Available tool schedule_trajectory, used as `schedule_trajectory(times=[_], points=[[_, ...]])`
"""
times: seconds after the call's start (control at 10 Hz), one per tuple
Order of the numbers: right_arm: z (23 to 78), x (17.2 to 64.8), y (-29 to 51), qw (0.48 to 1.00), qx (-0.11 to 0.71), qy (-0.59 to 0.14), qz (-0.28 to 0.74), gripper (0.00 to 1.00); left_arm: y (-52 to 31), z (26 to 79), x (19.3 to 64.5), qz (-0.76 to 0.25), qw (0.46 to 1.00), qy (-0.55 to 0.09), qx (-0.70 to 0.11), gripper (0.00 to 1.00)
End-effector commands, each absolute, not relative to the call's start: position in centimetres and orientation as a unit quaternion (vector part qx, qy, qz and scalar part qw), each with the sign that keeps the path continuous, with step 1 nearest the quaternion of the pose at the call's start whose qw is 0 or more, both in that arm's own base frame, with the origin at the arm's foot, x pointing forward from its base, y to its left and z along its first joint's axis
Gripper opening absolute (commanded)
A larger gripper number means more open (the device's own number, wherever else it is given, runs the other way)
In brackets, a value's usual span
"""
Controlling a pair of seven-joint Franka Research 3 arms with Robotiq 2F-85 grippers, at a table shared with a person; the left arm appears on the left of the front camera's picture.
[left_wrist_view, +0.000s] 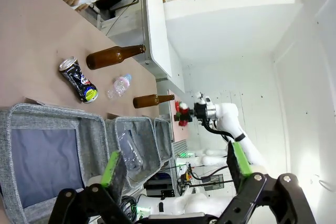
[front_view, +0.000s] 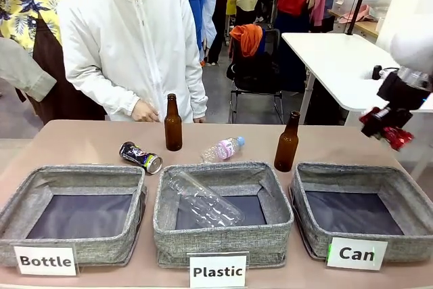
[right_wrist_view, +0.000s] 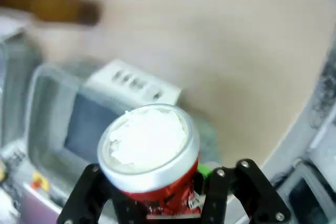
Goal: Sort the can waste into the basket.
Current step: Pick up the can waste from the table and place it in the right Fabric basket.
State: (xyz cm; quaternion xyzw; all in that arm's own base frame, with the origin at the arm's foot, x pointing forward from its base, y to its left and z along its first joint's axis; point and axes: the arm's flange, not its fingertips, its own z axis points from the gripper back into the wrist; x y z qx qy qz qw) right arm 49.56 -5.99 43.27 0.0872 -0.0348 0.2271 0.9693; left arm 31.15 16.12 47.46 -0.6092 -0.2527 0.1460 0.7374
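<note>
While right gripper (front_view: 384,126) grips red can (front_view: 398,139), raised near far right of basket (front_view: 352,171), step in hand: carry. Dark can (front_view: 141,157) lies on table (front_view: 88,140), well apart.
Left wrist: left gripper (left_wrist_view: 176,163) spread, empty.
Right wrist: blurred; jaws clenched on red can.
Next, likely: centre over basket, lower, release.

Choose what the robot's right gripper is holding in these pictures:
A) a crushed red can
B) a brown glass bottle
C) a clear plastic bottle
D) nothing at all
A: the right gripper is shut on the red can, lifted off the table, with the can's silver end facing the wrist camera.
</note>
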Motion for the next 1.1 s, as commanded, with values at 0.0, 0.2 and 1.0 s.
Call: schedule_trajectory(times=[0.0,0.2,1.0], points=[[43.4,45.2,-7.1,0.9,0.168,0.048,0.399,0.0,16.2,47.4,31.0,0.135,0.739,-0.256,-0.609,1.0],[43.0,42.2,-6.7,0.84,0.196,0.085,0.499,0.0,16.2,47.4,31.0,0.135,0.739,-0.256,-0.609,1.0],[43.2,41.6,-6.9,0.773,0.242,0.035,0.586,0.0,16.2,47.4,31.0,0.135,0.739,-0.256,-0.609,1.0]])
